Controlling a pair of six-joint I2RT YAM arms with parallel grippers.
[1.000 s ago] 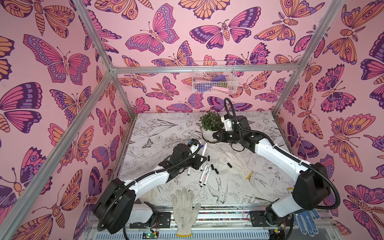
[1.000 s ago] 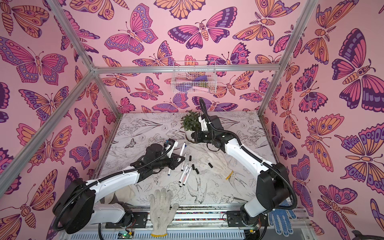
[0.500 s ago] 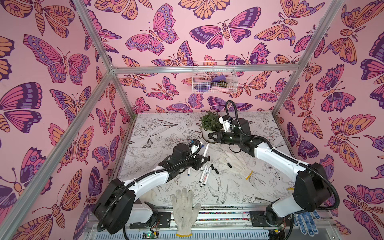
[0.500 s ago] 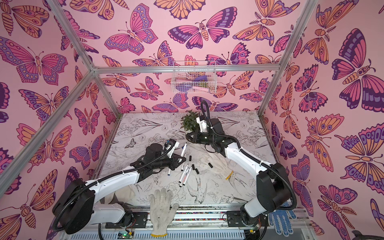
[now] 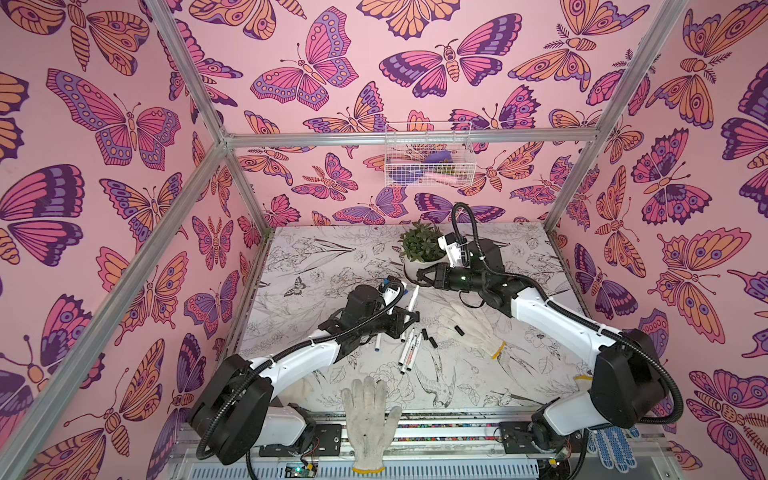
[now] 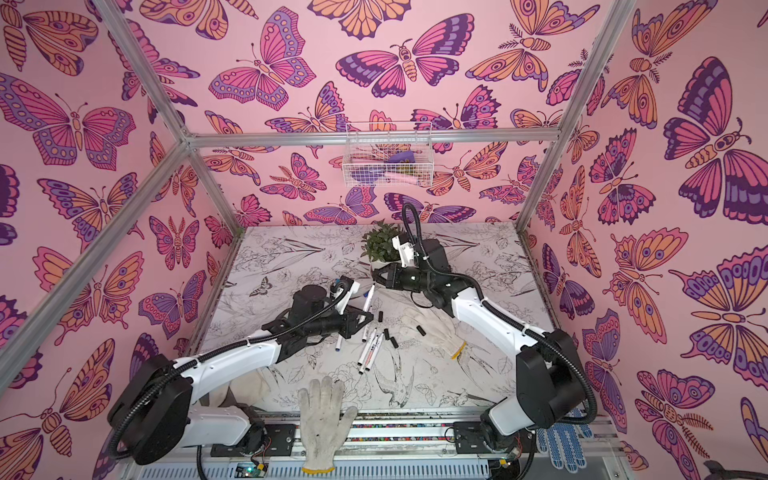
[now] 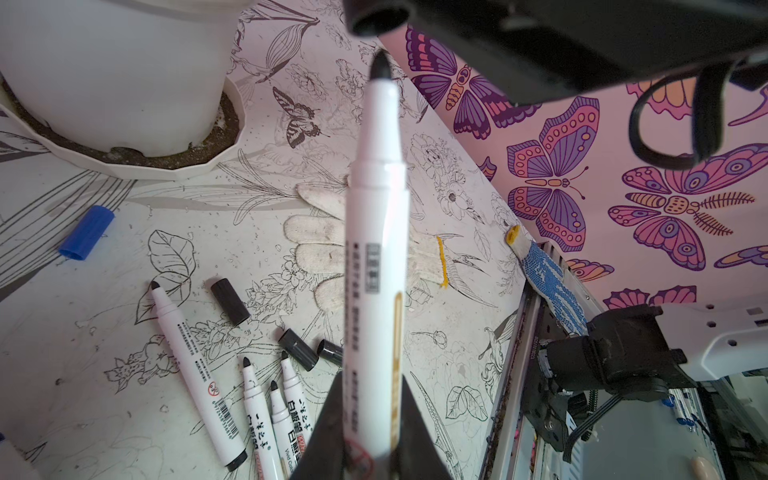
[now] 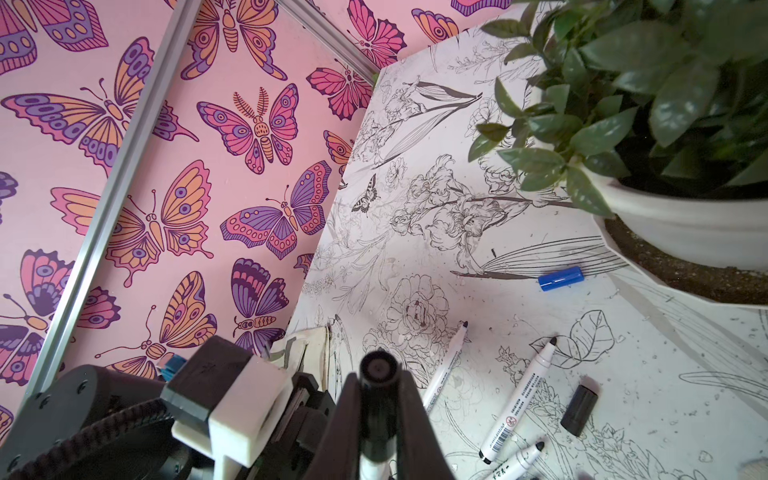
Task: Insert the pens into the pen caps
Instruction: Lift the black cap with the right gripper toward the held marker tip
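Front glove [image 5: 370, 417]: white knit, lying flat over the front edge of the tabletop [image 5: 324, 266] about midway along, with its cuff hanging off.
Blue-dotted glove [image 5: 611, 445]: past the front right corner, beside the right arm's base.
Loose pens [image 7: 195, 374]: white barrels with dark print, uncapped. The left wrist view shows four lying close together just front of the tabletop's centre.
Loose black caps [image 7: 230, 301]: three lie on their sides just beside those pens, and none is fitted.
Tabletop glove [image 5: 471, 328]: lies flat right of centre, its yellow-trimmed cuff towards the front right corner.
Cap on the glove [image 5: 458, 330]: one more black cap, resting on that glove's palm.
Left gripper [image 5: 408, 316]: raised over the middle of the tabletop, jaws pinched on the lower barrel of the held pen [image 7: 376, 232]. The pen slants up towards the back edge with its black tip bare.
Right gripper [image 5: 422, 277]: reaches in from the right, jaws clamped on the held cap [image 7: 376, 20], a black one.
Pen and cap: the cap's open mouth faces the pen tip. In the left wrist view the tip stops just short of the mouth and is not inside.
Blue cap [image 7: 86, 232]: on its side, alone, just beside the plant's saucer.
Potted plant [image 5: 419, 249]: green leaves in a white pot on a saucer, near the back edge, just behind the right gripper.
Wire basket [image 5: 428, 153]: hung on the back wall above the back edge. I can't make out its contents.
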